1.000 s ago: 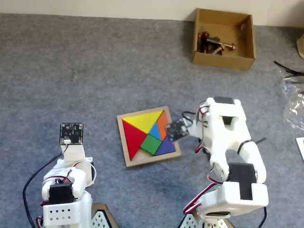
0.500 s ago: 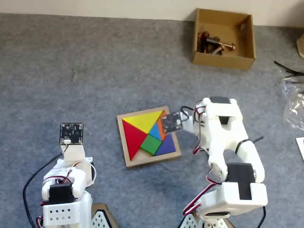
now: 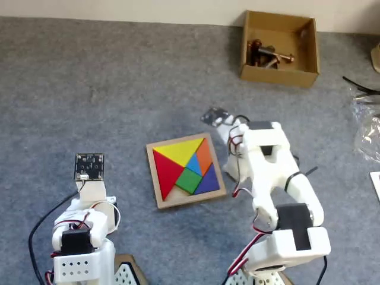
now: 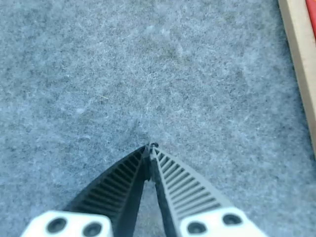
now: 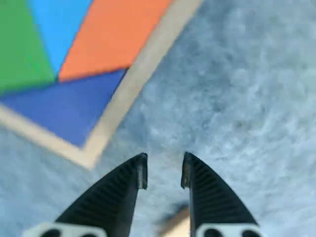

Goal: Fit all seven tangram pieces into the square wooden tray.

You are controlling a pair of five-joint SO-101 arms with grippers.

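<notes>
The square wooden tray lies mid-table with several coloured pieces flat inside: yellow triangle, red triangle, green square, orange piece, blue triangle. The right arm stands just right of the tray. My right gripper is open over grey carpet beside a tray corner, close to the blue triangle and orange piece, with nothing between its fingers. My left gripper is shut and empty over carpet, the tray's edge off to one side. The left arm sits left of the tray.
A cardboard box with metal parts stands at the far side, right of centre. A clear plastic bag and cables lie at the right edge. Grey carpet covers the table all round the tray.
The right arm's wrist has swung off the tray's right edge toward the far side, uncovering the orange piece. The left arm has not moved.
</notes>
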